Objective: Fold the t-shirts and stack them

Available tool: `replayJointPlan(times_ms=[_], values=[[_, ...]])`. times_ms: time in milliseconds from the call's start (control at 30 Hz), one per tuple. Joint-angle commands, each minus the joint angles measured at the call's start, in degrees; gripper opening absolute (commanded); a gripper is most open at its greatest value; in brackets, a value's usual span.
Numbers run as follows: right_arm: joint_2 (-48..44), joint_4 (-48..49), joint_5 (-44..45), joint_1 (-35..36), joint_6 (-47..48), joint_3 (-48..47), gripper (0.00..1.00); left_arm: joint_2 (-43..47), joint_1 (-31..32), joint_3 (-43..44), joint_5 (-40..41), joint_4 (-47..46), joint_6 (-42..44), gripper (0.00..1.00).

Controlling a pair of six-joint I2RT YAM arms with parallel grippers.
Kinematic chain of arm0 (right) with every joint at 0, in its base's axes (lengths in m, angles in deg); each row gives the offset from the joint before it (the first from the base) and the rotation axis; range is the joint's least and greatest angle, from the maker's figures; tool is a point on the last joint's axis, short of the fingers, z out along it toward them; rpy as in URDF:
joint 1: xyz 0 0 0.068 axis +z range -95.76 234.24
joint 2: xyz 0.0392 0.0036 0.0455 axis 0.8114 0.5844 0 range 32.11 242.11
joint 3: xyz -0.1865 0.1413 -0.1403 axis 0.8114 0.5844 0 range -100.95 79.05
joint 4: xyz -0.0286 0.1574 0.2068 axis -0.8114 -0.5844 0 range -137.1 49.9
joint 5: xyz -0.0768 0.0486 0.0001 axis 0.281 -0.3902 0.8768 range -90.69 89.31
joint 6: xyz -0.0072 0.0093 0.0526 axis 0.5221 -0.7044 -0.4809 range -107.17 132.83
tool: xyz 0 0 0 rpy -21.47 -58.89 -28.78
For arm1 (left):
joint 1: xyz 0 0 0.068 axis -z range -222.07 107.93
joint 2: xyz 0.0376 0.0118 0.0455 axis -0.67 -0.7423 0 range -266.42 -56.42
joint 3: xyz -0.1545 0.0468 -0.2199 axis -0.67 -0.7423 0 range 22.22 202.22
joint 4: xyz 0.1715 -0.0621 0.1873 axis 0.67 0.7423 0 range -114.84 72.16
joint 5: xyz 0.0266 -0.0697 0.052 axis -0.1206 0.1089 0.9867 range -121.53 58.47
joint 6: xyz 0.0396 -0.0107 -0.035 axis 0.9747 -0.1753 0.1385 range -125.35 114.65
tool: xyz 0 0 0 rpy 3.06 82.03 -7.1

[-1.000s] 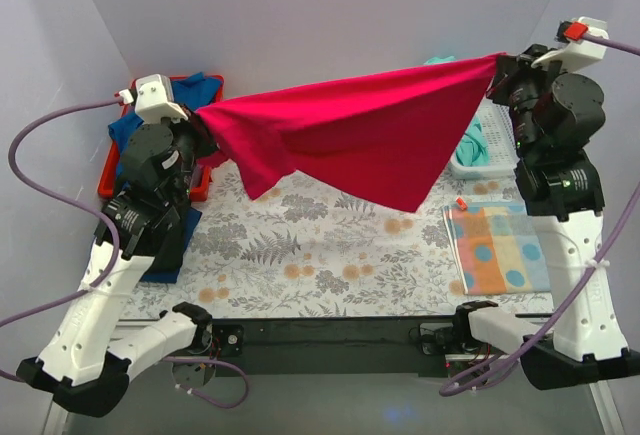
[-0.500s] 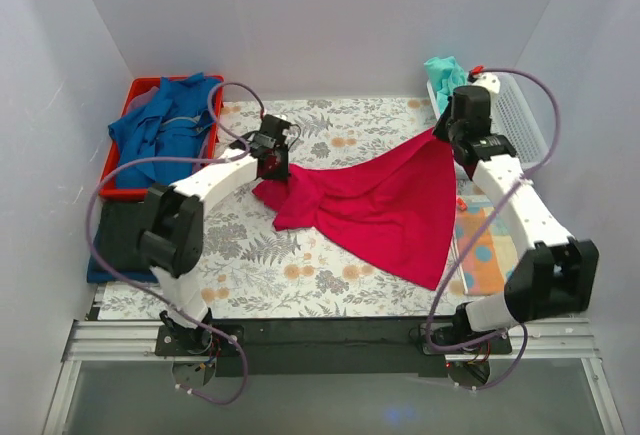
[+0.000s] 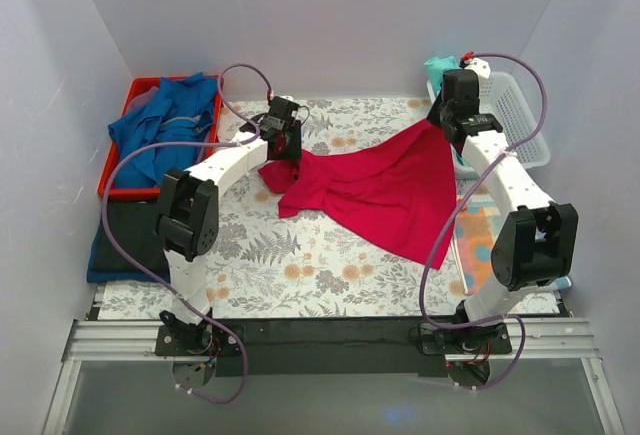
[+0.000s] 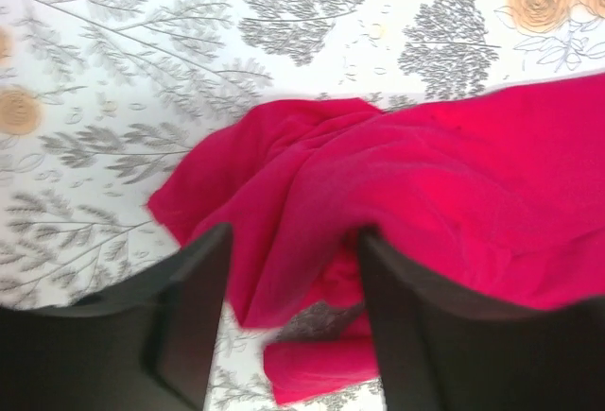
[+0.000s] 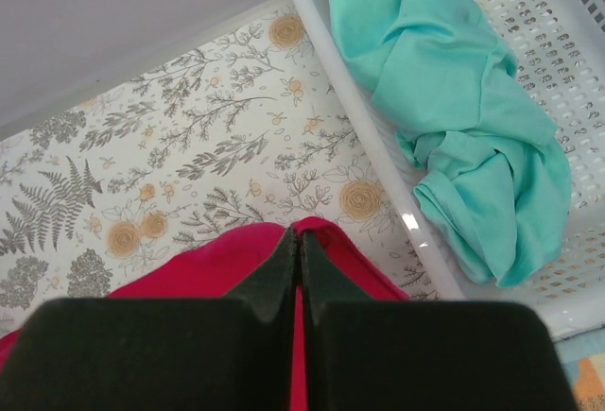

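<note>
Altogether, one crimson t-shirt point(image 3: 380, 190) on table point(image 3: 300, 255), one teal t-shirt point(image 5: 444, 71) in basket point(image 5: 529, 14).

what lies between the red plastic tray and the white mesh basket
The crimson-pink soft t-shirt, lying rumpled on the floral-print tablecloth; the top view shows it.

bright, even, soft light from overhead fills all three views. the crimson shirt point(image 3: 370, 185) is heavily saturated, and its folds are nearly lost in the left wrist view. only a faint shadow lies under its near edge. just below it there, the left gripper point(image 4: 293, 236) has dark, blurred fingers point(image 4: 184, 335). the right gripper point(image 5: 298, 236) reads flat black, without detail. right of the shirt, a small glare spot sits on the basket point(image 5: 406, 222) rim. the walls point(image 3: 300, 25) behind the shirt splay outward.
</note>
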Motion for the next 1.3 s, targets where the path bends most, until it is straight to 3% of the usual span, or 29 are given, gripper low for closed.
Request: replayJointPlan(times_ms=[0, 100, 233, 400, 467, 667, 967, 1267], values=[[2.5, 0.5, -0.2, -0.2, -0.3, -3.3, 0.01, 9.4, -0.4, -4.3, 6.7, 1.7, 0.9, 0.61], [4.3, -0.6, -0.7, -0.1, -0.8, -4.6, 0.01, 13.7, -0.5, -7.8, 5.8, 5.3, -1.1, 0.65], [5.8, -1.4, -1.1, -0.1, -1.2, -5.3, 0.01, 20.3, -0.4, -19.2, 0.2, 5.7, -3.4, 0.64], [6.4, -2.0, -1.5, -0.1, -1.2, -5.6, 0.01, 24.1, -0.4, -26.8, -8.2, 3.7, -4.1, 0.41], [6.7, -2.1, -1.8, -0.1, -1.1, -5.8, 0.01, 24.0, -0.4, -28.6, -11.0, 3.2, -4.1, 0.37], [6.9, -2.6, -1.9, -0.1, -1.1, -5.9, 0.01, 21.9, -0.4, -31.6, -19.1, -0.3, -3.4, 0.4], [7.0, -3.5, -1.1, -0.1, -0.6, -6.3, 0.01, 16.6, -0.4, -30.8, -21.3, -5.1, -2.7, 0.39], [6.8, -3.8, -0.5, -0.1, -0.7, -6.3, 0.01, 15.0, -0.4, -31.6, -15.7, -3.5, -3.5, 0.35]])
